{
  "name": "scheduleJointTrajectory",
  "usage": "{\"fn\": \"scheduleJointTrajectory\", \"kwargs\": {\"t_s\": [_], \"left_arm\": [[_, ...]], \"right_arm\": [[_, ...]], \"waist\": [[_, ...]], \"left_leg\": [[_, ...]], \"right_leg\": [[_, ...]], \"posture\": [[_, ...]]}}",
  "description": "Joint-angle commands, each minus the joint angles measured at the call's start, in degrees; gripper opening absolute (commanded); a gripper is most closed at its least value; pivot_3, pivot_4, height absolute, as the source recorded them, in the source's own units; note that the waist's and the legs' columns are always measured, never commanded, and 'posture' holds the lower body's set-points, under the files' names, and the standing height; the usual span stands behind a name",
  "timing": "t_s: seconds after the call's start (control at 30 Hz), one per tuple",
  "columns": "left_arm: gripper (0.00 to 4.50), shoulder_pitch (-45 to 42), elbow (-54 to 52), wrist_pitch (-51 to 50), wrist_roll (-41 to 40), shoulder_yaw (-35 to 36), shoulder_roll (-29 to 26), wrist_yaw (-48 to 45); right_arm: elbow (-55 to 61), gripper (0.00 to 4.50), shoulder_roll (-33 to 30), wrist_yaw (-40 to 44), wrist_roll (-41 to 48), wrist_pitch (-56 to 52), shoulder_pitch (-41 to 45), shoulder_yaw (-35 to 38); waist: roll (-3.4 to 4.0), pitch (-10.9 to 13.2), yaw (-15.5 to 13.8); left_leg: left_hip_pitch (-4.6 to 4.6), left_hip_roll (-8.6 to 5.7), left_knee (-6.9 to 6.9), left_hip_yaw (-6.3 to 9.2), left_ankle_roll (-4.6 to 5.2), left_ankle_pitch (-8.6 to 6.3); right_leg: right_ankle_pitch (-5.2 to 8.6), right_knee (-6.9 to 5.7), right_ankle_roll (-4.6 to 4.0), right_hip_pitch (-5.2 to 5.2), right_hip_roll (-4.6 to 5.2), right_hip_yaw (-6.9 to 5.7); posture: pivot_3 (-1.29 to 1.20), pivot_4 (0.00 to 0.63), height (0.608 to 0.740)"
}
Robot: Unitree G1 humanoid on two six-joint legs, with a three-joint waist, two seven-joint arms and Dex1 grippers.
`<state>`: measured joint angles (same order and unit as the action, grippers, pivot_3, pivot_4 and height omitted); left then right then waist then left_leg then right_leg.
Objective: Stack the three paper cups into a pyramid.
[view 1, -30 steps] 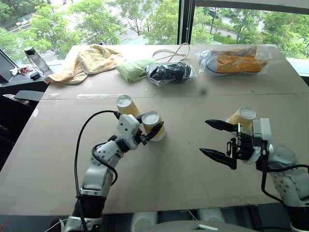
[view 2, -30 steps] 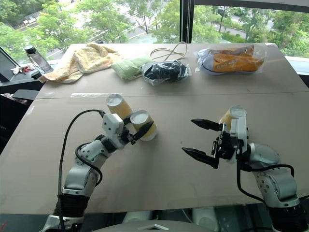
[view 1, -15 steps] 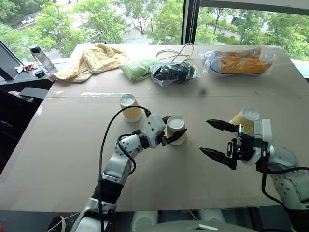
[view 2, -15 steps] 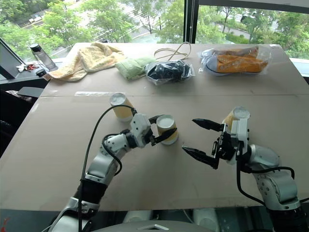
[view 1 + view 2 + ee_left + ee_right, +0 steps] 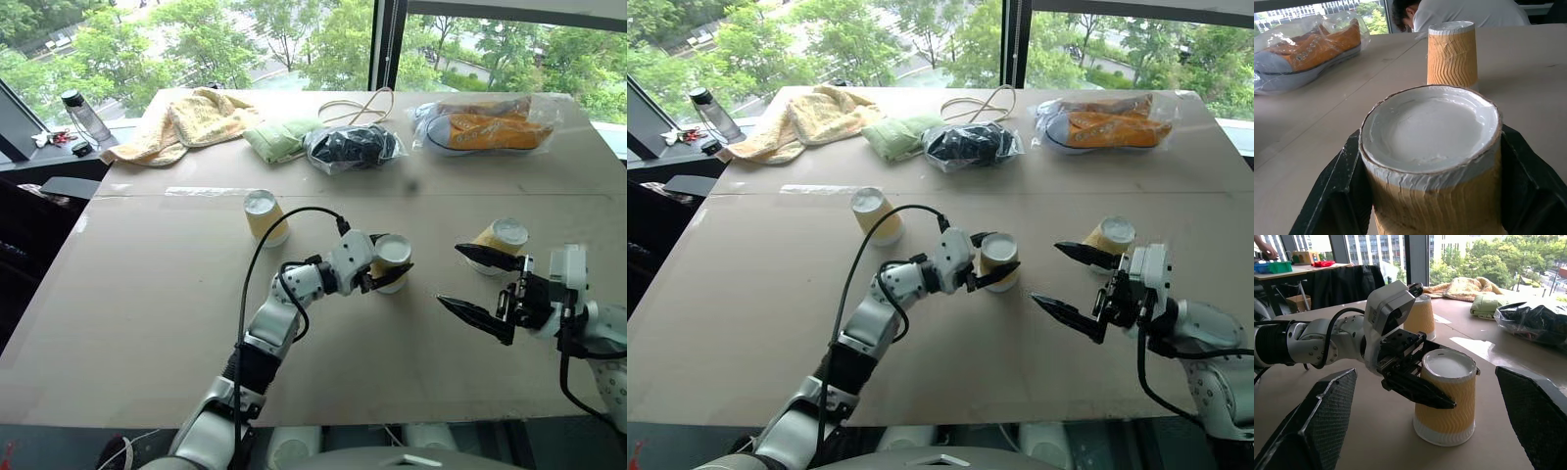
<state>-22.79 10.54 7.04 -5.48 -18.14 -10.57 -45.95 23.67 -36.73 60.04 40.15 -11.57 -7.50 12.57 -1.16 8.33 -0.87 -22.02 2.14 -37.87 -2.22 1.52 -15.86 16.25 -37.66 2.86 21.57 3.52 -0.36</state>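
1. Big tan table [image 5: 176,294], seam running across it.
2. Three yellow paper cups upside down on it: [image 5: 265,216], [image 5: 391,261], [image 5: 498,241].
3. Far edge: yellow towel [image 5: 181,122], green cloth [image 5: 276,138], cord [image 5: 358,106], black bagged item [image 5: 349,148], bagged orange shoes [image 5: 485,125].

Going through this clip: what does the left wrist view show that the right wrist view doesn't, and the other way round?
Left wrist view, not the right: a second cup standing base-up beyond, the bagged orange shoe and a person. Right wrist view, not the left: a third cup, the yellow towel, the green cloth and a black bagged bundle. Both: the left gripper shut on the held cup.
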Motion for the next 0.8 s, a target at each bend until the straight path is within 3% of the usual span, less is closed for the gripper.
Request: {"fn": "scheduleJointTrajectory", "kwargs": {"t_s": [0.03,0.27,0.3,0.37,0.47,0.8], "left_arm": [[2.52,-0.75,1.32,1.19,0.84,-1.21,0.54,-0.85],[2.52,-0.34,1.46,0.66,-0.42,-1.61,1.92,-1.78],[3.56,-0.35,1.52,0.80,-0.36,-1.54,2.02,-1.76],[4.40,-0.38,1.58,1.06,-0.24,-1.37,2.14,-1.68],[4.46,-0.23,1.03,2.14,-0.76,-0.96,2.18,-1.86],[4.46,1.70,-15.02,-3.76,-8.28,5.77,0.69,1.52]], "right_arm": [[1.14,4.50,-0.75,0.93,0.86,0.93,-0.66,2.60],[1.35,4.50,-2.40,1.64,0.79,0.75,-3.65,5.29],[1.27,4.50,-2.64,1.73,0.86,0.69,-3.88,5.61],[1.10,4.50,-2.98,1.92,0.97,0.61,-4.21,6.08],[0.85,4.50,-3.26,2.25,1.03,0.67,-4.56,6.50],[-0.04,4.50,-3.56,3.49,1.25,0.72,-5.15,7.79]], "waist": [[0.00,0.00,-0.01],[0.01,-0.01,-0.04],[0.02,-0.01,-0.03],[0.02,0.00,0.01],[0.02,0.00,0.05],[0.06,0.02,0.12]], "left_leg": [[0.00,0.00,0.00,0.00,0.00,0.00],[-0.07,0.01,-0.12,0.06,0.01,0.00],[-0.07,0.00,-0.13,0.06,0.01,0.00],[-0.07,0.00,-0.14,0.06,0.01,0.00],[-0.06,0.00,-0.15,0.07,0.01,0.00],[-0.09,0.09,-0.19,0.11,0.01,-0.01]], "right_leg": [[0.00,-0.01,0.00,0.00,-0.01,0.00],[0.00,-0.01,0.00,-0.01,-0.02,-0.03],[0.00,-0.01,0.00,-0.01,-0.02,-0.02],[0.00,-0.02,0.00,-0.01,-0.03,-0.02],[0.00,-0.02,0.00,-0.01,-0.08,-0.01],[0.00,-0.03,0.00,-0.01,-0.14,0.01]], "posture": [[0.00,0.150,0.740],[0.00,0.150,0.740],[0.00,0.150,0.740],[0.00,0.150,0.740],[0.00,0.150,0.740],[0.00,0.150,0.740]]}}
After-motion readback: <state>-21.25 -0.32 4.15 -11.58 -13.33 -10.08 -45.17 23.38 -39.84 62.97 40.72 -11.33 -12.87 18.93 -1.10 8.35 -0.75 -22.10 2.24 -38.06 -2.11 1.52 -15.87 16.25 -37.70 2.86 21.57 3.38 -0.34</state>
